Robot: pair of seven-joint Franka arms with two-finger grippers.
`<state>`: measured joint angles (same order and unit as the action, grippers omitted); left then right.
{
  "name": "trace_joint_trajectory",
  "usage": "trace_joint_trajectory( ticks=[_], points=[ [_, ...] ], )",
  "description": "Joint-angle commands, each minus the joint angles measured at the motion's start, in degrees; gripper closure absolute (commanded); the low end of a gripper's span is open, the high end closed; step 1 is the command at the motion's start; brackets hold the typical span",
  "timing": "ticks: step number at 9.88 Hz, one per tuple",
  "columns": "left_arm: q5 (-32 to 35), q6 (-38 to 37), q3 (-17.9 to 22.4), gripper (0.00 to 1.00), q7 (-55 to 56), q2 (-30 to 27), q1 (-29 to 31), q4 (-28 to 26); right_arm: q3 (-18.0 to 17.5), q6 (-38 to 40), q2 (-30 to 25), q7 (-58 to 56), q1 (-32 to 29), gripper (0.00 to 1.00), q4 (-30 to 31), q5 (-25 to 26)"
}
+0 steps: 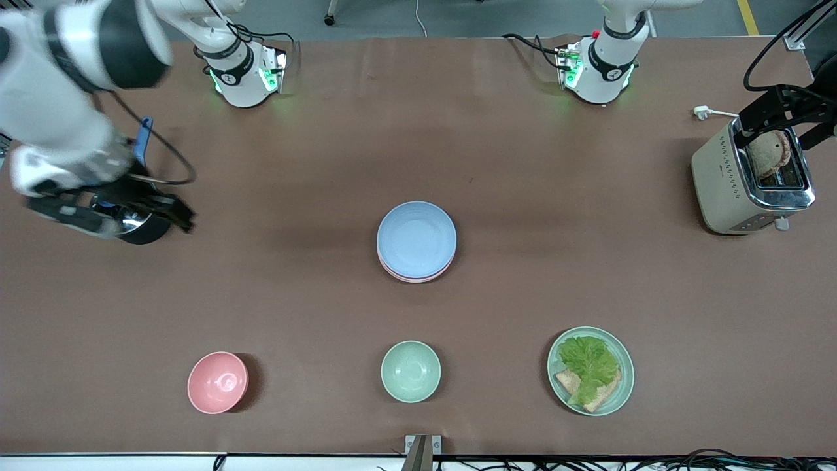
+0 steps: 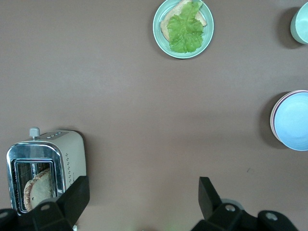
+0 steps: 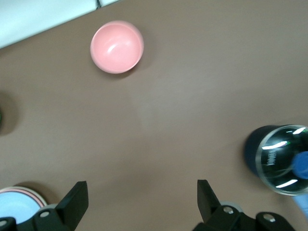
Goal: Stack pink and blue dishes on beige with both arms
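Note:
In the middle of the table a light blue plate (image 1: 416, 237) tops a stack, and the pale pink plate's rim (image 1: 412, 277) shows just beneath it. A beige plate's rim can be made out under them. The stack also shows in the left wrist view as the blue plate (image 2: 294, 121), and in the right wrist view as the blue plate (image 3: 14, 208). My right gripper (image 1: 171, 212) hangs open and empty over the right arm's end of the table, well apart from the stack; its fingers (image 3: 77, 197) frame bare table. My left gripper (image 1: 781, 123) is open over the toaster, with nothing between its fingers (image 2: 207, 192).
A deep pink bowl (image 1: 218, 382), a small mint-green bowl (image 1: 410, 371) and a mint-green plate with lettuce and bread (image 1: 590, 370) sit nearest the front camera. A toaster (image 1: 752, 176) holding bread stands at the left arm's end. A dark lidded pot (image 3: 276, 159) sits under my right hand.

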<state>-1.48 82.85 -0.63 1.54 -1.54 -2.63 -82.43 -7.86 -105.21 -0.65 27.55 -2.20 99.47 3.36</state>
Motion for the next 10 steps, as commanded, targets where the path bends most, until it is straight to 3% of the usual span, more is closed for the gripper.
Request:
trace_joint_trajectory(
  ticks=[1,2,5,10],
  points=[
    [-0.2,0.2,0.1,0.0,0.3,0.8,0.5,-1.0,5.4,8.4,-0.9,-6.4,-0.3,0.0,-5.8,0.0],
    [-0.2,0.5,0.1,0.0,0.3,0.8,0.8,-1.1,8.9,11.8,-0.9,-9.0,1.1,0.0,-8.7,0.0],
    [-0.1,0.6,0.1,0.0,0.4,0.8,0.8,-1.3,13.4,21.2,-0.6,-20.2,2.3,0.0,-16.6,-2.9],
    [1.6,0.6,-0.3,0.0,0.3,0.7,0.8,-1.4,13.6,21.3,-0.3,-23.2,1.9,0.0,-16.6,-3.0]
  ],
)
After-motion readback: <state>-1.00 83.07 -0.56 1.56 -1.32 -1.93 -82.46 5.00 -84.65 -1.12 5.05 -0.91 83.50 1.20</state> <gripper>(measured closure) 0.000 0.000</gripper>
